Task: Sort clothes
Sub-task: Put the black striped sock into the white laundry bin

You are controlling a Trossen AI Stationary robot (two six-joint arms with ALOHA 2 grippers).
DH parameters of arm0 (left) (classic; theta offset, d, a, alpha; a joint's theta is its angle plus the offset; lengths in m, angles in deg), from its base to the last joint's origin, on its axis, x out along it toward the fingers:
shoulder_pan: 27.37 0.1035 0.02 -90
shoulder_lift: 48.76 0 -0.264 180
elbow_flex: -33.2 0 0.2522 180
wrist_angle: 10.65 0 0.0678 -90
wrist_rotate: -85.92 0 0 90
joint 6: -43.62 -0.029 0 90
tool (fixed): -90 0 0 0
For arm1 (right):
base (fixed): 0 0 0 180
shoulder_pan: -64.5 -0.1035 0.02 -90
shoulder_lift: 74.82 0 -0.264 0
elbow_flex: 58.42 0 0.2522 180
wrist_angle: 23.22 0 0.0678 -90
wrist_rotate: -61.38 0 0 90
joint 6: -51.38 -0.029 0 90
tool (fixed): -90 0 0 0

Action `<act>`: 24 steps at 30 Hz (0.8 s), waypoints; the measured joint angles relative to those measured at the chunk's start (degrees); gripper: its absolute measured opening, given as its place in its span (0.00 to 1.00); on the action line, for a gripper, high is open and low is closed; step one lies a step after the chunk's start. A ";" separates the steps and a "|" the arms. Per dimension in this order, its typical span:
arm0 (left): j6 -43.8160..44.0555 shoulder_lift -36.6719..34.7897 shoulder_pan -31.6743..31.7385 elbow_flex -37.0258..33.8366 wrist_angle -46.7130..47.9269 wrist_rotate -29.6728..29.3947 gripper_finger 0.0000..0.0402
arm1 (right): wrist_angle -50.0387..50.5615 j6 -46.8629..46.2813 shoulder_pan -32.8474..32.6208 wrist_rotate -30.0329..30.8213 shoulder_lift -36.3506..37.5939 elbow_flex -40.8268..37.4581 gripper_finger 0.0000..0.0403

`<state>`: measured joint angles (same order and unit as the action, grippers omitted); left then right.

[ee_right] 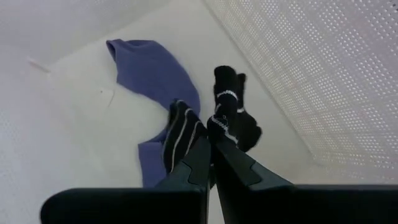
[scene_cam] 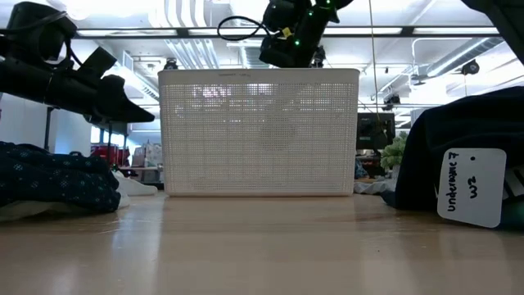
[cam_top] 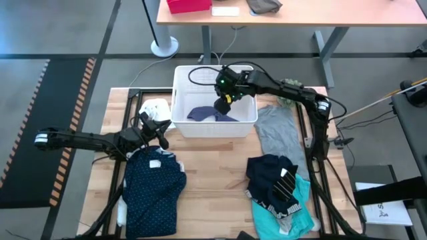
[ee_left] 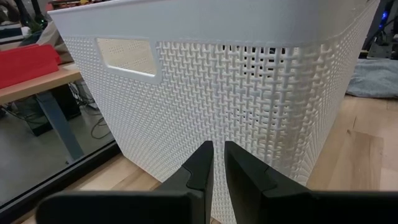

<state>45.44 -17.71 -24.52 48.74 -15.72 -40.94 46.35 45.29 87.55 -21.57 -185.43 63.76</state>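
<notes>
The white slatted basket (cam_top: pixel 248 115) stands at the table's far middle, and a blue-violet garment (ee_right: pixel 155 74) lies on its floor. My right gripper (ee_right: pixel 210 144) reaches over the basket's rim (cam_top: pixel 225 105), shut on a dark striped piece (ee_right: pixel 231 115). My left gripper (ee_left: pixel 217 149) waits level at the basket's near left corner (cam_top: pixel 164 138), shut and holding nothing. On the table lie a navy dotted shirt (cam_top: pixel 153 190), a grey tee (cam_top: pixel 275 133), a dark navy pile (cam_top: pixel 270 175) on a turquoise piece (cam_top: pixel 293 212), and a small white cloth (cam_top: pixel 155 107). My right gripper pinches the dark striped piece by a bunched fold (ee_right: pixel 214 134) between its two fingers. The fingers slant down into the basket from the table's right side. The piece hangs slack below them in two lobes, above the blue-violet garment; whether its lower end touches that, I cannot tell.
A leafy green plant (cam_top: pixel 288 100) sits by the right arm, just right of the basket. Bare wood (cam_top: pixel 213 173) lies between the two near clothes piles. A label reading handwritten text (scene_cam: pixel 471 187) hangs from the dark pile.
</notes>
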 joint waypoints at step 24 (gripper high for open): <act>0.00 0.00 0.00 0.00 0.00 -0.01 0.07 | 7.35 0.66 -0.16 -3.73 0.41 5.94 0.51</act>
<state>45.44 -17.71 -24.52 48.74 -15.72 -40.96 53.70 45.96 87.38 -25.30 -185.02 69.70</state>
